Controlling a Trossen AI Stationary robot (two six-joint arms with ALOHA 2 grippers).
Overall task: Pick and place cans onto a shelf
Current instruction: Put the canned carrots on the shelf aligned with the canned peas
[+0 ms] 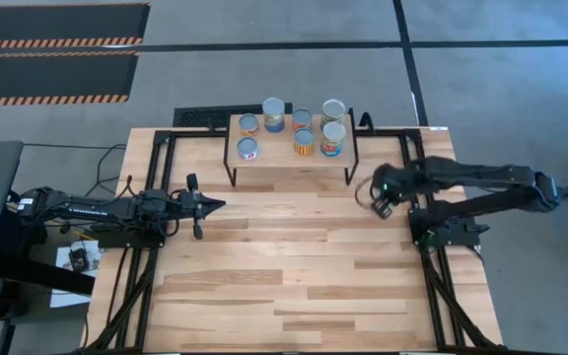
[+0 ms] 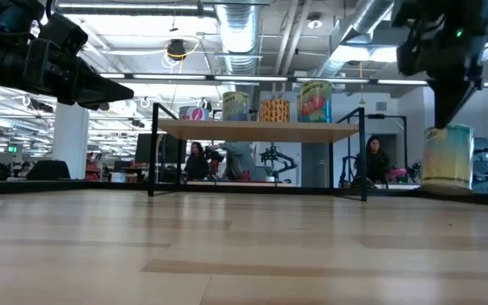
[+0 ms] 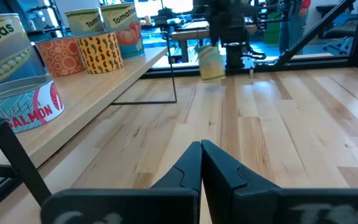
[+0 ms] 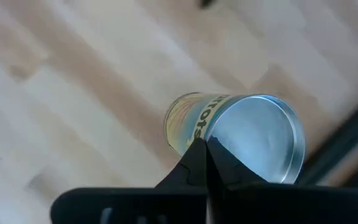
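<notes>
The shelf (image 1: 289,160) stands at the table's far middle, and several cans (image 1: 306,143) stand upright on its wooden top (image 2: 261,131). One more can (image 2: 447,157), with a pale yellow-green label and a silver top (image 4: 260,134), hangs in the air from my right gripper, just right of the shelf. My right gripper (image 2: 441,119) points down right above this can, fingers shut. My left gripper (image 1: 205,204) is shut and empty above the table's left part, pointing toward the right. My right gripper's shut fingertips (image 4: 204,146) hold the near rim of the can's silver top, coming from above. The can is held with its bottom off the table.
The shelf's thin black legs (image 2: 363,152) stand close to the left of the lone can. The black frame rails (image 1: 432,247) run along the table's left and right sides. Bare tabletop lies in the middle and near part. People and machines show in the room beyond.
</notes>
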